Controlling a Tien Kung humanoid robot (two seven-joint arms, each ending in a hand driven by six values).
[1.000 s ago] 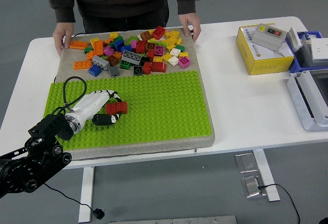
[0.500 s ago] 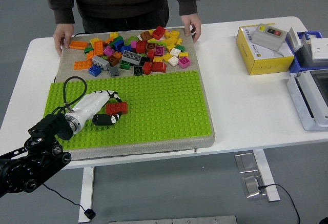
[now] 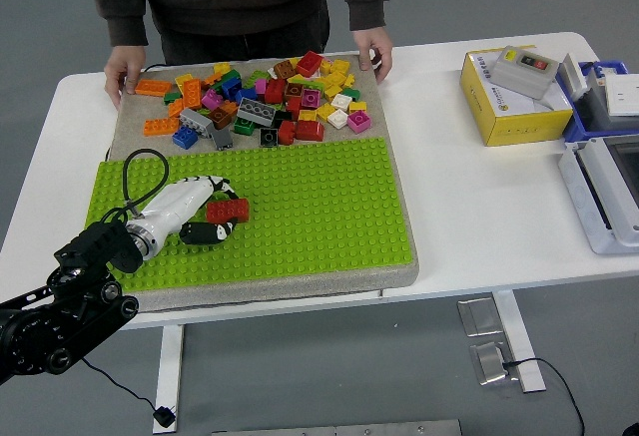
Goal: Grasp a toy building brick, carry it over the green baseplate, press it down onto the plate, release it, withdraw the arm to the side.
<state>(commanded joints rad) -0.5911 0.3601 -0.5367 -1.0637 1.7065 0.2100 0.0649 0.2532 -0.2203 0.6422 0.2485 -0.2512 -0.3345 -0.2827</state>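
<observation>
White-shelled left hand (image 3: 195, 215) lies low over the green studded baseplate (image 3: 300, 207), fingers curled around a red rectangular toy brick (image 3: 228, 211). Brick sits flat on the studs at the plate's left-centre, so this reads as the press-down step; grip not yet let go. Black left arm (image 3: 60, 306) enters from the lower-left corner. Right hand not in view. Beyond the plate, a heap of loose mixed-colour bricks (image 3: 270, 97) rests on the grey foam pad (image 3: 399, 271). A person's two hands (image 3: 369, 50) hold the pad's far corners, probably steadying it against the push. Yellow cardboard box (image 3: 504, 107) stands well apart, right.
</observation>
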